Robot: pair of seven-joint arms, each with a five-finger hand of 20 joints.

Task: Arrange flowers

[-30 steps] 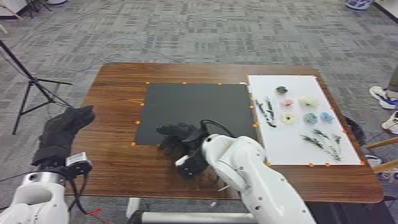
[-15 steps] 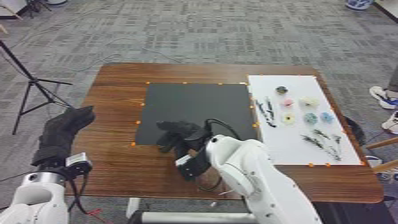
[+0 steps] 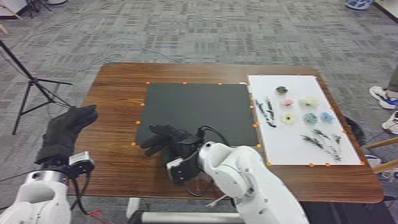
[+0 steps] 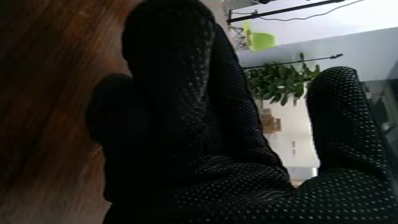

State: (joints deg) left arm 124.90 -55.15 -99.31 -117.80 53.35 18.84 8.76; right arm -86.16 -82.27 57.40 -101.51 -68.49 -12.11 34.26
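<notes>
The right robot hand (image 3: pixel 171 137) is over the near left part of the black mat (image 3: pixel 191 105), its fingers loosely extended, the thumb standing well apart and nothing in its grasp; the left robot hand (image 3: pixel 73 120) is well off to its left, above the brown table (image 3: pixel 115 102), relaxed and holding nothing. To the right of the right robot hand lies the white sheet (image 3: pixel 275 154) with the flowers: a dark bloom (image 3: pixel 282 90) and a cream bloom (image 3: pixel 308 101) at the far end, a pink bloom (image 3: pixel 287 103), then a yellow bloom (image 3: pixel 289 118) beside two blue blooms (image 3: pixel 318 118). Dark twigs (image 3: pixel 268 112) lie along the sheet's side nearest that hand, and leafy sprigs (image 3: pixel 322 142) lie on its nearer part. The arranging seems barely begun, so the step in hand is probably to fetch a first piece. To do it well, the hand should travel right above the pieces, line its thumb and fingers up across one stem, and come down slowly. A light pinch clear of the petals would suit; too low a sweep could drag neighbouring pieces out of line, and a hard squeeze could crush a bloom
</notes>
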